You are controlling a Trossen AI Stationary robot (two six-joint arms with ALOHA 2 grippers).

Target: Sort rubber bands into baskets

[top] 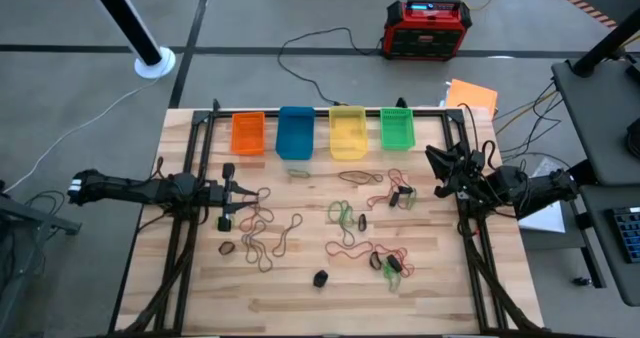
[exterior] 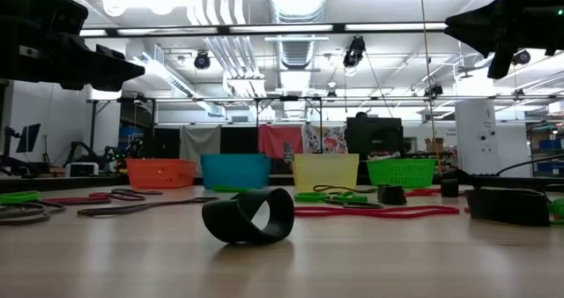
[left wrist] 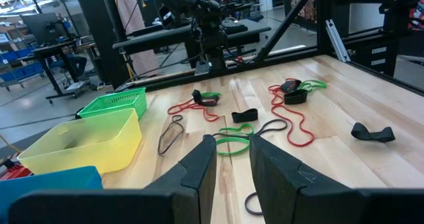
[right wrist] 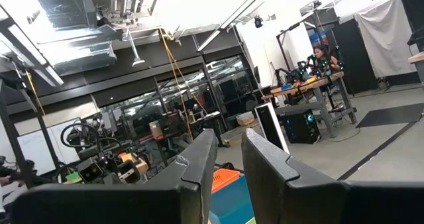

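Four baskets stand in a row along the table's far edge: orange (top: 247,133), blue (top: 295,133), yellow (top: 348,133), green (top: 396,128). Rubber bands lie loose on the wood in front of them: brown ones (top: 258,228) at the left, green (top: 342,215) and red (top: 352,244) in the middle, and a black clump (top: 320,277) near the front, seen close up in the low view (exterior: 249,216). My left gripper (top: 243,192) hovers level over the left part, open by a narrow gap with nothing in it (left wrist: 232,161). My right gripper (top: 432,164) hovers at the right, tipped upward, also narrowly open and empty (right wrist: 228,158).
Black frame rails run along the table's left (top: 195,178) and right (top: 470,228) sides under the arms. A red-black box (top: 427,28) and cables lie on the floor beyond the far edge. An orange sheet (top: 470,96) sits at the far right corner.
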